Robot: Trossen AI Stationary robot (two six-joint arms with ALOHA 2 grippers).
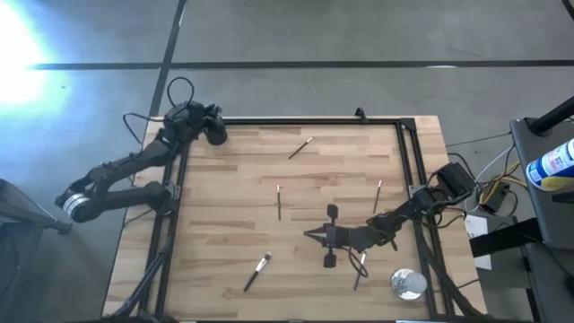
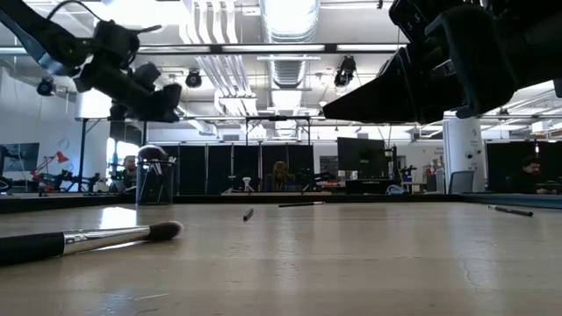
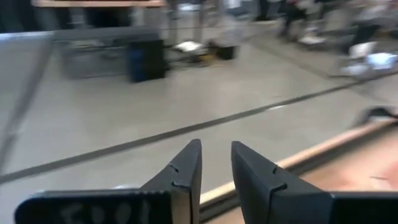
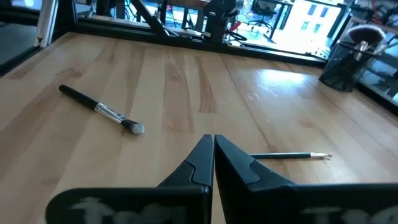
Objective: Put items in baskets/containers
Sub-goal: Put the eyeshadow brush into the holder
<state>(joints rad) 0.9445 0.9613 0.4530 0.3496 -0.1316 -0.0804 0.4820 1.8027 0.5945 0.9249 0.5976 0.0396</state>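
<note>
The black cup [image 2: 155, 180] stands near the table's far left corner and holds a fluffy-headed brush [image 4: 367, 34]; the cup [image 4: 348, 62] also shows in the right wrist view. My left gripper [image 2: 158, 101] hangs above it, slightly open and empty [image 3: 216, 146]. My right gripper [image 1: 311, 235] hovers low over the table's right middle, shut and empty [image 4: 213, 144], pointing left. Loose brushes lie flat on the wood: a thick one [image 1: 257, 272] near the front, and slim ones [image 1: 300, 148], [image 1: 279, 202], [image 1: 378, 196], [image 1: 360, 267].
A shiny silver round object [image 1: 408, 283] sits at the near right corner. A black frame [image 1: 413, 152] borders the table's far and right sides. Bare wood lies between the scattered brushes. People and desks show in the room beyond.
</note>
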